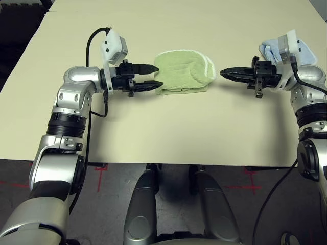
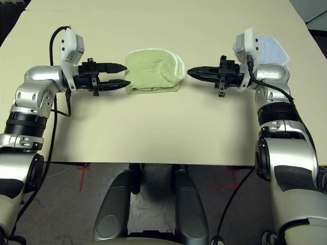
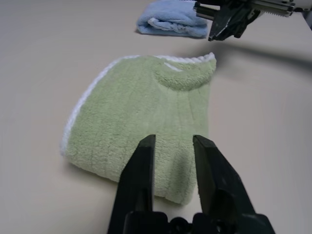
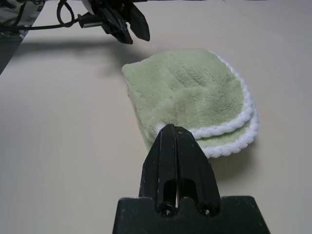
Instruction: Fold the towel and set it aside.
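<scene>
No readable text — no labels, numbers, signs.

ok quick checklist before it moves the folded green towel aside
1. Green towel folded: ok, lies in layers on the table.
2. Left gripper open beside the towel: ok, fingers apart, nothing between them.
3. Right gripper ready to grasp: not ok, fingers shut, empty, just short of the towel.
4. Towel gripped: not ok, neither gripper holds it.
5. Blue towel out of the way: ok, apart, behind the right gripper.
</scene>
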Robot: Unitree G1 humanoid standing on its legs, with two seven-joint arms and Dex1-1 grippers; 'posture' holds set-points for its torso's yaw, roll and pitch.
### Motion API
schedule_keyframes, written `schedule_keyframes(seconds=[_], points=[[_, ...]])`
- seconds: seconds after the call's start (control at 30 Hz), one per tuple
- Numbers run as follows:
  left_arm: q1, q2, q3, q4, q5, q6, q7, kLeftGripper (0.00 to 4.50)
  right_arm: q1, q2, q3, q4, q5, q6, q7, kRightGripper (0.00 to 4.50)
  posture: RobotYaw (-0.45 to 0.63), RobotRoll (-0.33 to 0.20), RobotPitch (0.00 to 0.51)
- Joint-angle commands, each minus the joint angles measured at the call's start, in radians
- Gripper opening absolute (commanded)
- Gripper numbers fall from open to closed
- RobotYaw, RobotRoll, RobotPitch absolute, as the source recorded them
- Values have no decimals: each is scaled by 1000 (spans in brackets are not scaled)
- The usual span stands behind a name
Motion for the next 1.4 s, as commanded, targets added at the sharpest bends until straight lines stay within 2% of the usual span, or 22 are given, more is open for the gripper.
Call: schedule_keyframes(seconds=[0.03, 0.3, 0.43, 0.6, 0.77, 1.03, 1.13, 1.3, 1.4], points=[[-24, -25, 11, 34, 9, -45, 13, 17, -10, 10, -6, -2, 0, 10, -15, 0, 63, 0, 293], [-107, -125, -4, 124, 32, -87, 44, 17, -86, 92, -15, 19, 20, 69, -67, 0, 72, 0, 298], [-125, -178, -32, 156, 60, -97, 45, 17, -112, 133, 18, 69, -41, 35, -125, 0, 80, 0, 296], [-132, -225, -45, 287, 124, -131, 117, 17, -107, 180, 62, 158, -126, -10, -208, 0, 86, 0, 294], [-146, -202, -42, 416, 176, -165, 160, 17, -62, 177, 95, 232, -194, -64, -239, 0, 86, 0, 294], [-157, -172, -42, 489, 228, -199, 170, 17, -60, 143, 98, 263, -235, -71, -267, 0, 86, 0, 292], [-159, -169, -28, 484, 216, -196, 157, 17, -66, 145, 64, 266, -206, -53, -271, 0, 84, 0, 289], [-215, -175, 28, 448, 156, -165, 120, 17, -149, 166, -68, 246, -67, 43, -257, 0, 88, 0, 284], [-261, -188, 62, 449, 135, -151, 141, 17, -200, 177, -104, 247, -46, 70, -310, 0, 88, 0, 284]])
